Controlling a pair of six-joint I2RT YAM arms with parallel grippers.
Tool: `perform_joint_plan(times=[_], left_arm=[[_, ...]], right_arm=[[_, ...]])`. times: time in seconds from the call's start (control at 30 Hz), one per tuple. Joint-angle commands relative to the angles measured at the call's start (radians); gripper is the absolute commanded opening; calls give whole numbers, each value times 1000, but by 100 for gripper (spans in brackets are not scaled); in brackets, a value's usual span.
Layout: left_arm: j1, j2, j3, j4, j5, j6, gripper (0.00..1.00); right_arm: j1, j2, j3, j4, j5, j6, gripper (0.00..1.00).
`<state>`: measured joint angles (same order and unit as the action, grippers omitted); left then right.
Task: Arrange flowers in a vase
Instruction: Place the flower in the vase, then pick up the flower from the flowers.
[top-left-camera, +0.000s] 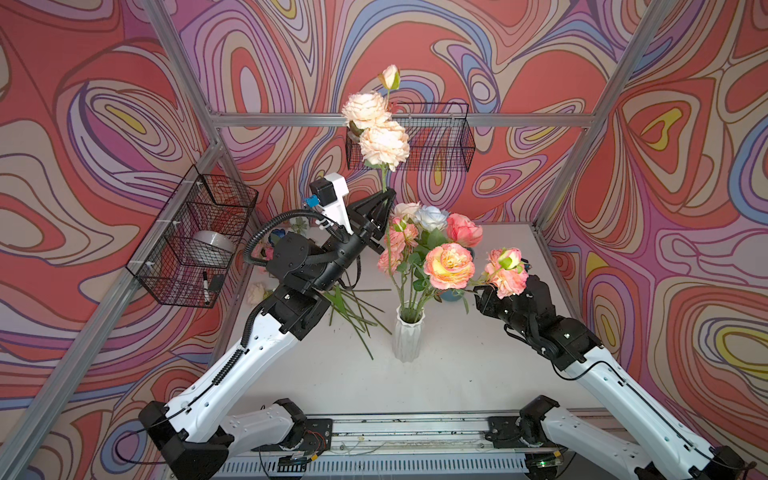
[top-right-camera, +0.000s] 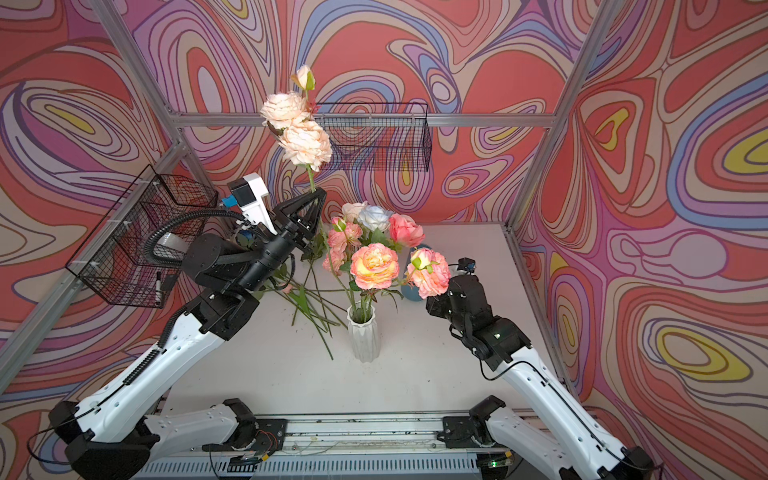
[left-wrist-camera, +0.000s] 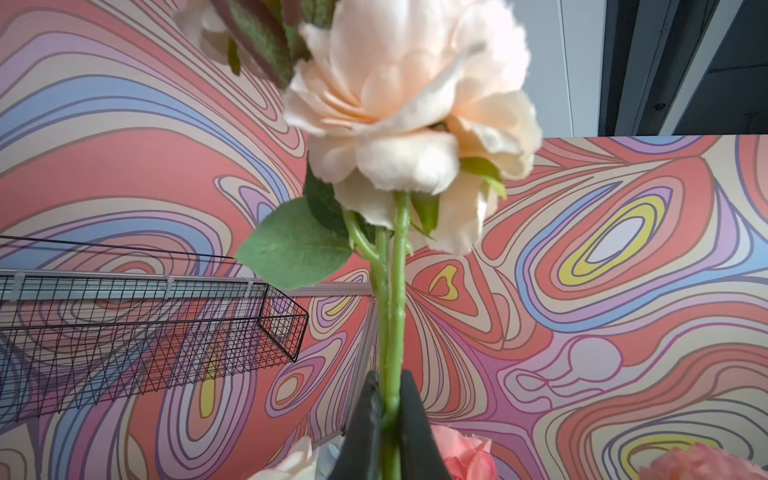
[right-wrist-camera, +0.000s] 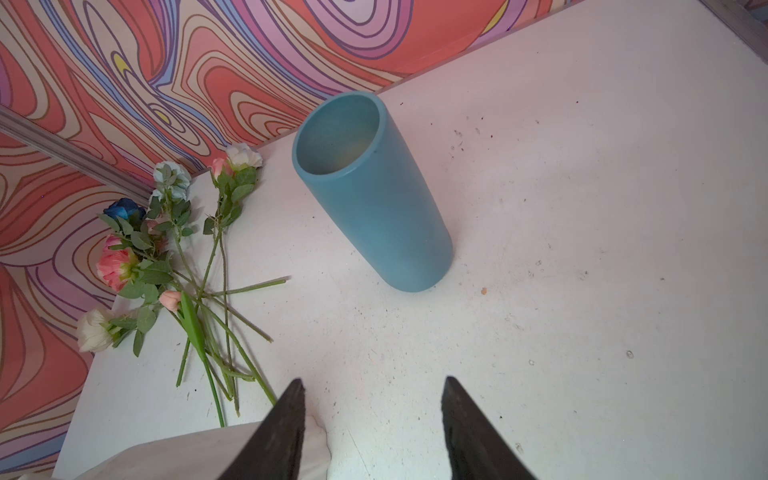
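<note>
Closest to the lens, in the left wrist view, the left gripper (left-wrist-camera: 390, 384) has its two dark fingers pinched shut on the green stem (left-wrist-camera: 392, 316) of a peach spray (left-wrist-camera: 415, 104), with the plastic squeezed between the pads. Above the grip the stem forks and carries a broad leaf, then the full peach blooms. In a top view the peach spray (top-left-camera: 384, 143) stands upright above everything else. Its lower stem runs down from the fingers past the bouquet (top-left-camera: 449, 266) and is lost among the other stalks.

That bouquet of pink, peach and pale blue heads stands in the white vase (top-left-camera: 409, 337) at mid-table, whose mouth is already well filled. The right gripper (right-wrist-camera: 374, 380) hangs with its jaws apart and nothing between them, just beside the bouquet's outer pink blooms. Its wrist view looks onto an empty blue vase (right-wrist-camera: 374, 199) standing upright on the table (right-wrist-camera: 582, 187), and loose roses (right-wrist-camera: 166, 257) lie in a heap by the back wall.

The spray looks light but top-heavy. Its fabric heads are soft and easily crushed, while the stem seems wiry, stiff enough to push yet likely to swing. The bare stem below the leaves is the place to hold it, never the petals. A hold lower down would probably steer the tip better into the crowded mouth, and the slim vase may tip if nudged
</note>
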<state>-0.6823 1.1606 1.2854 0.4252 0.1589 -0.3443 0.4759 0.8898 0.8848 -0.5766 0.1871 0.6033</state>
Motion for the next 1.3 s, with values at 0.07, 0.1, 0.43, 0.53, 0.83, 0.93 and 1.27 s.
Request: perform_joint_plan(times=[0.07, 0.1, 0.43, 0.53, 0.83, 0.93, 1.27], left_arm=[[-59, -74, -113, -13, -6, 13, 36], [-74, -95, -126, -39, -14, 20, 49], [-102, -329, -238, -205, -94, -25, 70], [-102, -403, -275, -289, -171, -12, 72], [-101, -478, -382, -543, -457, -16, 78], [-59, -453, -400, -593, -432, -38, 78], [432, -253, -606, -526, -113, -504, 68]], right_arm=[[-6, -11, 1, -6, 12, -10, 54], [-6, -11, 0, -7, 12, -10, 54], [-6, -8, -17, 11, 2, -3, 54], [-6, -2, -17, 13, -2, -4, 54], [-6, 14, -29, 28, -18, -9, 55], [-6, 13, -38, 29, -22, -11, 55], [-6, 10, -65, 43, -42, -6, 56]])
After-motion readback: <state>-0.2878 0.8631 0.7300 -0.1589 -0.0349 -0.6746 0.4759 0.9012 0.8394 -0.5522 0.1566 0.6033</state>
